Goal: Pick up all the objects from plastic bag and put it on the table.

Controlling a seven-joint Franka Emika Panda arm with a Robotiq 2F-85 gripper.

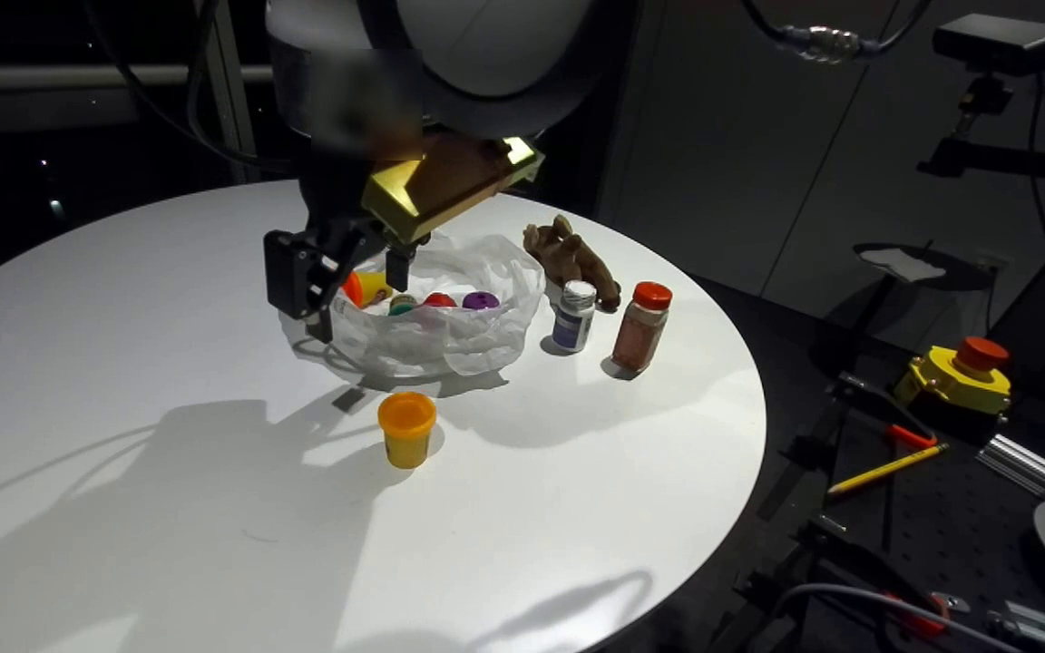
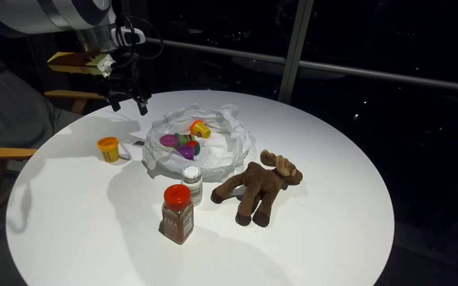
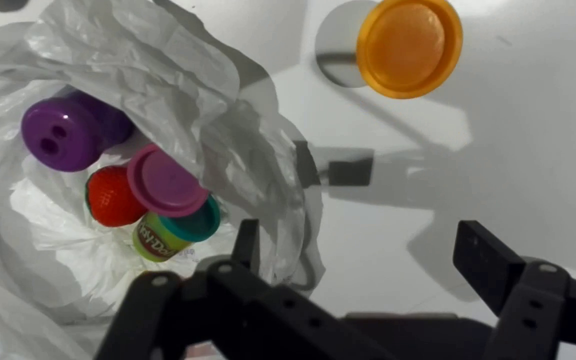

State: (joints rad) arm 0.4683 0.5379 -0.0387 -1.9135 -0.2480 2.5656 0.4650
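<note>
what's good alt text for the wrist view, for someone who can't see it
Open, empty gripper above a white table, a crumpled plastic bag at left. In the bag: a purple item, a red strawberry-like piece, a pink lid and a yellow-green tub. An orange-lidded tub stands outside it, near the picture's top.

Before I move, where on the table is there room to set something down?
The table is bare between the moose and the rim, and between the orange cup and the rim, away from the bag. It's crowded where bag, bottle, jar and moose sit close.
</note>
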